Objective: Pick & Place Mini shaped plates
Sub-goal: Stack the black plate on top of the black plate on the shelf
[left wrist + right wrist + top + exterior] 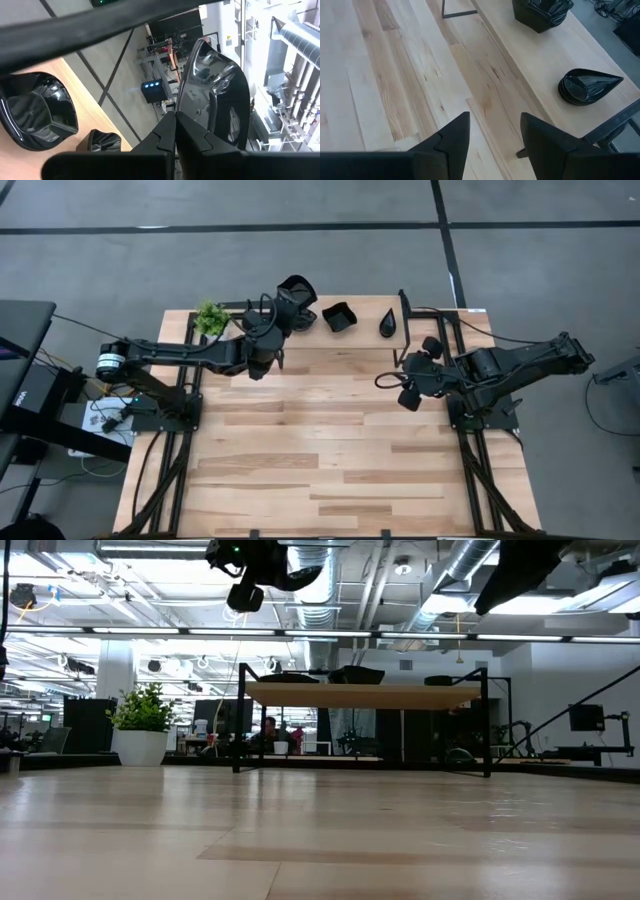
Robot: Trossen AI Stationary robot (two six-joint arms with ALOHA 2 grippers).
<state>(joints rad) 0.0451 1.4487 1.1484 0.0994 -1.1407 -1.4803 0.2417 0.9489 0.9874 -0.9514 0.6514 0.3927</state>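
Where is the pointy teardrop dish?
In the high view the teardrop stack sits on the raised shelf at the table's far edge, right of the square stack and just beyond the open right gripper.

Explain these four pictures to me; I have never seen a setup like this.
Two dark robot arms work at a wooden table. One camera looks straight down, one sits at tabletop height, and one rides on each wrist. At the table's far edge a raised shelf carries stacks of small glossy black plates: wavy-edged square ones and teardrop ones, with a green plant at its left end. The left end effector is shut on the rim of one black plate, held up in the air. The right end effector is open and holds nothing, above the table near the teardrop stack.
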